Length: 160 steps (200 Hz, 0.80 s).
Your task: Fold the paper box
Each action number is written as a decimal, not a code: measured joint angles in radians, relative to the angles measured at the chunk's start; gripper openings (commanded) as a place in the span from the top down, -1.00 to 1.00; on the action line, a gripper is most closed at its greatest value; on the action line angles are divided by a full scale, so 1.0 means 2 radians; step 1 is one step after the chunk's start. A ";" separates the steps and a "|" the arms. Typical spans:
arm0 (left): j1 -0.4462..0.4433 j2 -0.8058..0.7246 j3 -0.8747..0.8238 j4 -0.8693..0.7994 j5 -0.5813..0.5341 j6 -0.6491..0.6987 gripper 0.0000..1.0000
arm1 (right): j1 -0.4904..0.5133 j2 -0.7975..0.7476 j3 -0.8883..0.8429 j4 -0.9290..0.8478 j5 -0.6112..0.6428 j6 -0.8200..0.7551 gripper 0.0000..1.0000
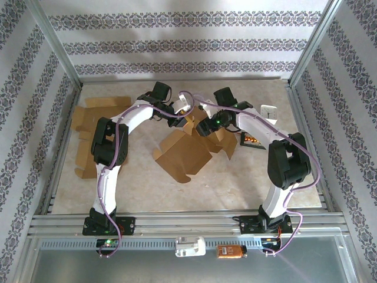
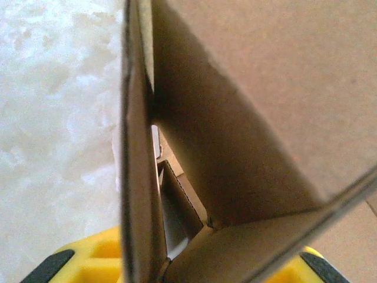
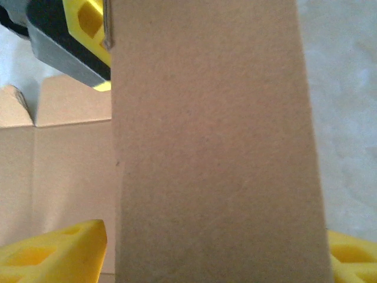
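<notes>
Currently the paper box (image 1: 182, 154) sits mid-desk (image 1: 235, 188), a bit toward the far edge, btw the two arms. It's half-erected: one big panel lies flat toward the near edge w/ tabs sticking out, and the walls stand up at the far end where both wrists meet.

Left fingers (image 2: 82, 262): on the left wrist cam a cardboard wall runs up edge-on btw the yellow pads, w/ a second panel leaning off to the right. They straddle that corner, but I can't tell if they're actually pinching it.

Right fingers (image 3: 53, 250): set wide, w/ a broad flap face-on across the gap btw them. It looks to touch both sides, but I can't tell if that's a grip or just a bracket.

Handling, my read: thin corrugated card, v. light, so it'll slide on the desk if pushed w/o a counter-hold. It's stiff across a panel and bends only at the scored creases, and flaps prob spring back. It's crushable, so no hard squeeze on an edge. I'd take hold on a wall close to a corner crease, one arm pinning while the other swings the flap. Spare flat blanks (image 1: 97, 115) lie by the left edge, well apart.
</notes>
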State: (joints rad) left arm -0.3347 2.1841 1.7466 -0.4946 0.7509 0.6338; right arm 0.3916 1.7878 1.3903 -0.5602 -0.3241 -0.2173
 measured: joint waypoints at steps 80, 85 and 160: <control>0.000 0.002 0.001 -0.008 0.003 -0.003 0.25 | 0.005 -0.010 -0.013 0.010 0.022 -0.009 0.04; 0.000 0.002 0.001 -0.009 0.003 -0.003 0.23 | 0.005 -0.010 -0.013 0.010 0.022 -0.008 0.06; 0.000 0.004 0.001 -0.011 0.004 -0.006 0.20 | -0.008 -0.010 -0.013 0.011 -0.026 0.022 0.09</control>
State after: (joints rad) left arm -0.3351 2.1918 1.7481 -0.5159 0.7586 0.6228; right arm 0.3756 1.7687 1.3647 -0.5385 -0.3763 -0.1730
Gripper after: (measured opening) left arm 0.397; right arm 0.501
